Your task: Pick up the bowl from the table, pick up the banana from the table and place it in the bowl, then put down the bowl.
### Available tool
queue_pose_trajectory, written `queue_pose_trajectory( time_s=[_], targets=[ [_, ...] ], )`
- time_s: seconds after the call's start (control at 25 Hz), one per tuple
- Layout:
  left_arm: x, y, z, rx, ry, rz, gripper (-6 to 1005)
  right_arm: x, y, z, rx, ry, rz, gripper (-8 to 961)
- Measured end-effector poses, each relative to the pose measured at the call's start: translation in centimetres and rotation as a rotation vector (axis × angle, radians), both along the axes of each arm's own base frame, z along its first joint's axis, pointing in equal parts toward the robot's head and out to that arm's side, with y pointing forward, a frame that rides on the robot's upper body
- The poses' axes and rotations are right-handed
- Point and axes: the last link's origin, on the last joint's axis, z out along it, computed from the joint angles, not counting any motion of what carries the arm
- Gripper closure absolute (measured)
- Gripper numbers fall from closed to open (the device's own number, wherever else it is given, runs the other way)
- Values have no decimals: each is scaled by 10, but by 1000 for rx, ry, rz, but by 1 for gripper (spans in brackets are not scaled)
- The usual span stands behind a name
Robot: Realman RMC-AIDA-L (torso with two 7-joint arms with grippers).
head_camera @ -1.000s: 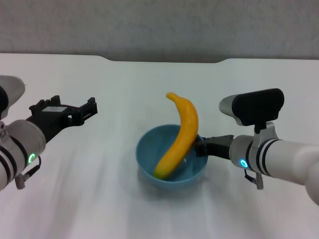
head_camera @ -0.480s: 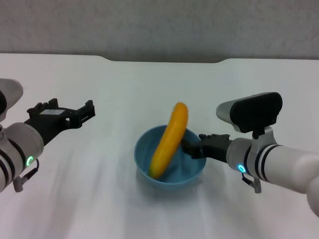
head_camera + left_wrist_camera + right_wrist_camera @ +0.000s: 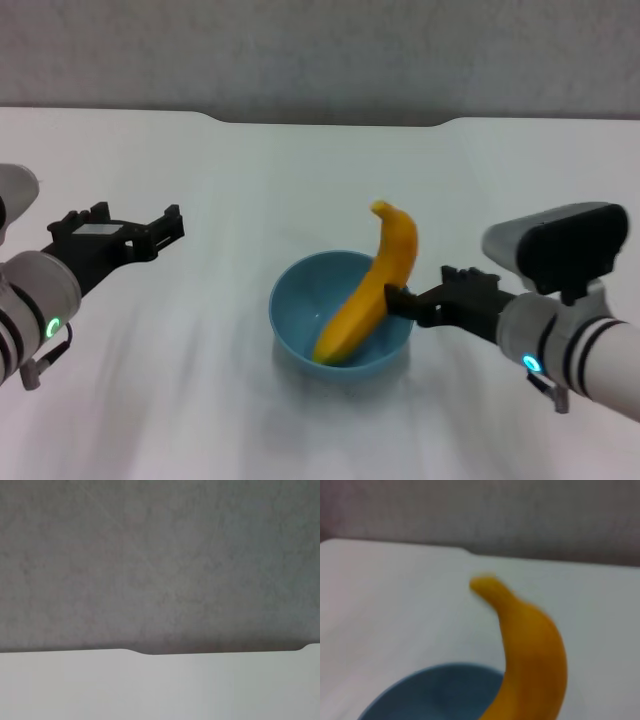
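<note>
Bowl [image 3: 340, 322] low centre of head view, on table [image 3: 300, 180], light blue, upright. Banana [image 3: 372, 285] propped inside, lower end in the basin, upper end leaning out over the rim toward frame right; too long to lie flat. Right gripper [image 3: 400, 300] at bowl's right rim, fingers opening, not holding the bowl. Left gripper [image 3: 172, 224] at mid-left, well apart, fingers spread wide, holding nothing. Against half a second earlier: banana tipped rightward, tip now pointing up; right arm pulled back toward frame right; left gripper barely shifted.
</note>
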Motion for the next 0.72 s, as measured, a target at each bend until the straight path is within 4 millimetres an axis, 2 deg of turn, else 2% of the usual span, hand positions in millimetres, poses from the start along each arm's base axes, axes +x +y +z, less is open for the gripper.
queue_pose_trajectory(
  time_s=[0.28, 0.48, 0.6, 0.72],
  targets=[
    [-5, -2, 5, 26, -17, 8, 108, 0, -3, 15, 87, -37, 90, 67],
    [-9, -12, 12, 106, -65, -61, 109, -2, -18, 27, 204, -6, 232, 66],
    [-18, -22, 12, 176, -98, -133, 109, 2, -25, 37, 305, 72, 305, 71],
    [-34, -32, 10, 246, -124, -213, 109, 15, -30, 42, 362, 138, 328, 72]
  ],
)
